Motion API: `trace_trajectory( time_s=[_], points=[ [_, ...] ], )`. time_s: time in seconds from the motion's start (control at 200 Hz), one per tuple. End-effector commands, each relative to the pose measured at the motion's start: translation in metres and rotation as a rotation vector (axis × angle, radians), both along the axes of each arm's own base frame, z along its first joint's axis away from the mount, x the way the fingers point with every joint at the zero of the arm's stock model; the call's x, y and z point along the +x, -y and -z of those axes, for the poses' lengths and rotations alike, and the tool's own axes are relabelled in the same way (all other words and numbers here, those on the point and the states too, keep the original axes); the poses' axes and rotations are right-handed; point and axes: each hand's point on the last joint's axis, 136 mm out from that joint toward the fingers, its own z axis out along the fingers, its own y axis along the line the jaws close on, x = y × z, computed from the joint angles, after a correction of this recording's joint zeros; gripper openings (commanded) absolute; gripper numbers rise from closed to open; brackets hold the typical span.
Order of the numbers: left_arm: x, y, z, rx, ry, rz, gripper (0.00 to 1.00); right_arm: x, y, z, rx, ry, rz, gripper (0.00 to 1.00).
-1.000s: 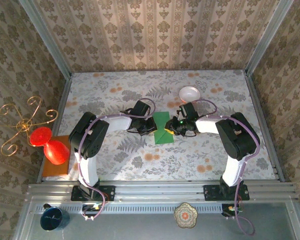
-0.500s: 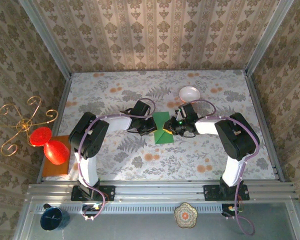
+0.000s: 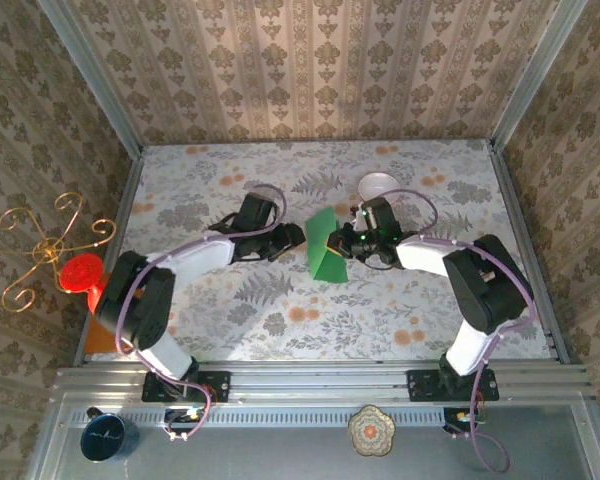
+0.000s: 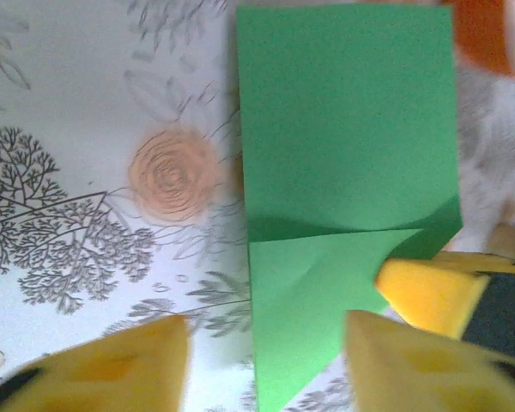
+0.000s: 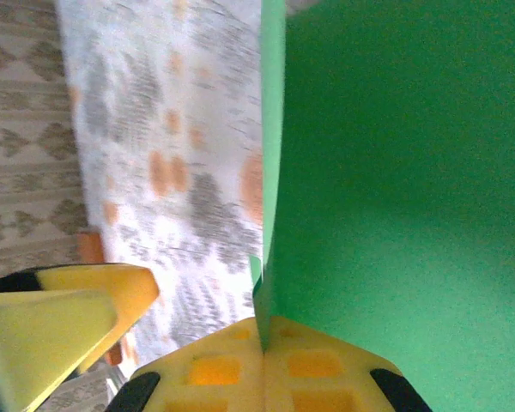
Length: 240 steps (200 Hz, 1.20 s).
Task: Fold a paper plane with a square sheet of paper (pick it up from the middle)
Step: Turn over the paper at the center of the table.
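Observation:
The square sheet of paper point(image 3: 325, 252) is bright green, partly folded with one corner turned in as a triangle point(image 4: 326, 283). It stands tilted up off the flowered table at mid-table. My right gripper point(image 3: 343, 243) is shut on its right edge; in the right wrist view the pads point(image 5: 262, 348) pinch the thin paper edge point(image 5: 395, 172). My left gripper point(image 3: 292, 238) stands open just left of the sheet, touching nothing. In the left wrist view its yellow fingers point(image 4: 112, 369) straddle the sheet's near corner, with my right gripper's fingertip point(image 4: 429, 292) beside them.
A white bowl point(image 3: 378, 185) sits just behind the right gripper. At the table's left edge are an orange flat board point(image 3: 100, 338), a red object point(image 3: 80, 272) and a gold wire stand point(image 3: 40, 250). A blue cup point(image 3: 107, 437) and a patterned dish point(image 3: 371, 430) sit below the front rail.
My left gripper opened, let go of the sheet and drew back left. My right gripper shut on the right edge and raised it, so the sheet now stands tilted.

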Motion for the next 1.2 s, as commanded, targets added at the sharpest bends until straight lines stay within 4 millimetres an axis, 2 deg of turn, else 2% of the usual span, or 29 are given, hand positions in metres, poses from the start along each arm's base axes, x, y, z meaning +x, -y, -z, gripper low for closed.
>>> trace_trajectory(
  time_s=[0.0,0.105,0.185,0.305,0.52,0.605,0.76,1.05,1.195],
  points=[
    [0.000,0.001,-0.029,-0.064,0.087,0.004,0.68,0.008,-0.006,-0.048,0.093,0.121,-0.023,0.08],
    [0.001,-0.001,-0.044,-0.147,0.118,-0.013,0.82,0.009,-0.011,-0.077,0.173,0.162,-0.042,0.08],
    [0.001,-0.001,-0.051,-0.222,0.119,-0.018,0.89,0.009,-0.014,-0.096,0.230,0.181,-0.059,0.09],
    [-0.001,0.009,-0.065,-0.315,0.129,0.021,0.95,0.010,-0.016,-0.115,0.313,0.192,-0.068,0.09],
    [-0.007,0.028,-0.082,-0.427,0.120,0.092,0.95,0.011,-0.018,-0.131,0.395,0.198,-0.078,0.09],
    [-0.009,0.035,-0.087,-0.455,0.125,0.111,0.93,0.010,-0.018,-0.134,0.411,0.196,-0.081,0.10],
    [-0.012,0.039,-0.093,-0.488,0.117,0.139,0.84,0.010,-0.015,-0.133,0.427,0.186,-0.077,0.10],
    [-0.014,0.038,-0.101,-0.507,0.139,0.144,0.59,0.011,-0.009,-0.125,0.428,0.168,-0.060,0.10],
    [-0.013,0.038,-0.101,-0.513,0.134,0.143,0.50,0.012,-0.006,-0.121,0.426,0.159,-0.053,0.11]
  ],
)
